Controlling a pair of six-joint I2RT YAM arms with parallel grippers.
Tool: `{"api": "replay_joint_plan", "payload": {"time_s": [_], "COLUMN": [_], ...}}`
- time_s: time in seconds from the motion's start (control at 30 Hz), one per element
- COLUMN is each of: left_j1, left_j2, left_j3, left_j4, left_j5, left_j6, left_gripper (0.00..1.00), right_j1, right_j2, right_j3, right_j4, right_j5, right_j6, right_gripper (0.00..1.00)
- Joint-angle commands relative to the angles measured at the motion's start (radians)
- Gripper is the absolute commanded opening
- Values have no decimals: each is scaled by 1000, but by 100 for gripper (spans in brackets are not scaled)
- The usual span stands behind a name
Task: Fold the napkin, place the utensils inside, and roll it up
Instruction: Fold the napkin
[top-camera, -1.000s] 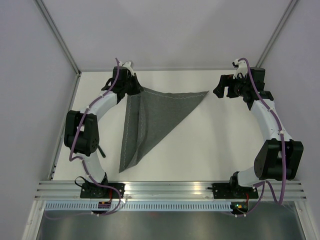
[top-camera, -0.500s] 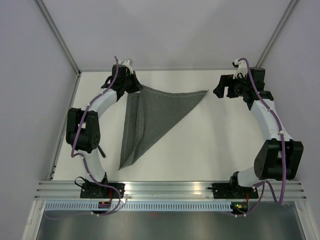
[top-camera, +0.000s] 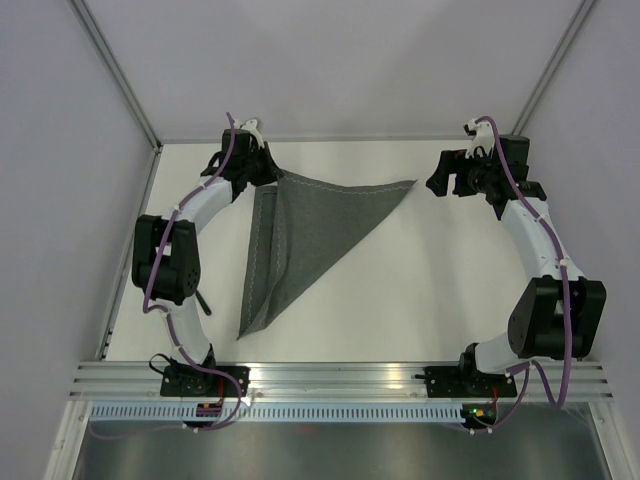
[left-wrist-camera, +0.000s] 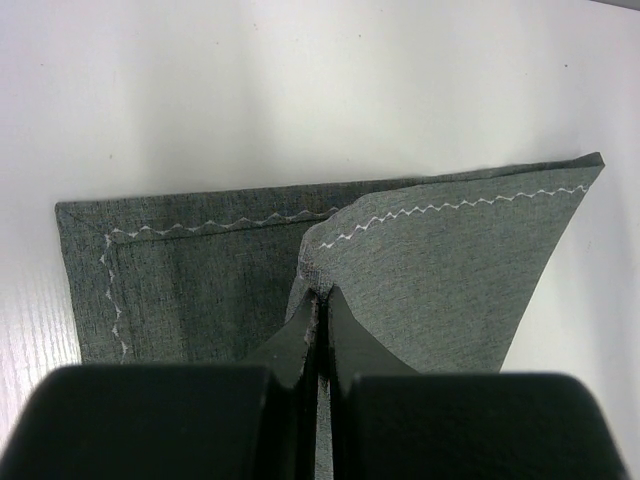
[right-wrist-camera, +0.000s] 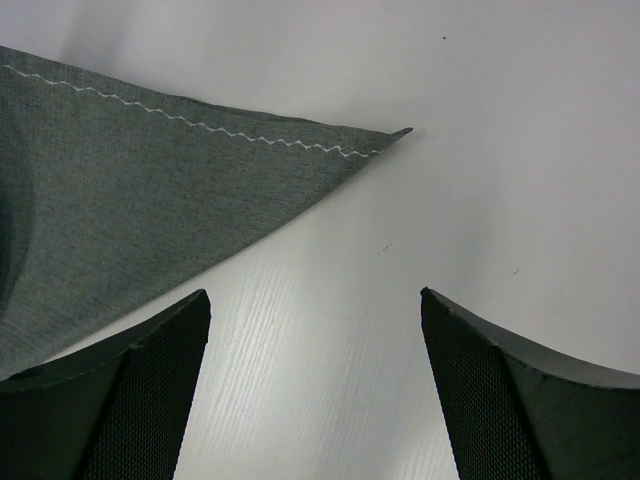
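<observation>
While the left end effector (left-wrist-camera: 318, 296) is clamped on a lifted corner of the napkin (top-camera: 305, 235), part-folded on the surface (top-camera: 430, 290) left of centre, and the right end effector (right-wrist-camera: 315, 295) hangs wide open and empty beside its far tip, folding appears underway; next move likely calls for laying that corner flat.

Top view looks down from above the near edge; both wrist views sit close, sharing the napkin (top-camera: 320, 225) far edge.
</observation>
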Motion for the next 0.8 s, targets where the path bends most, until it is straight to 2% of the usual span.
{"api": "replay_joint_plan", "payload": {"time_s": [0.0,0.6,0.77], "left_j1": [10,22,24], "left_j2": [8,25,40], "left_j3": [43,34,34], "left_j4": [-1,0,-4], "left_j5": [33,30,27], "left_j6": [-41,-41,-43], "left_gripper": [2,2,5], "right_j1": [-4,-4,-4], "right_j2": [6,10,14], "right_j3": [38,35,32], "right_j4": [2,1,1], "right_j5": [-11,-16,-17], "right_j6": [-3,-5,-5], "right_gripper": [91,91,91]}}
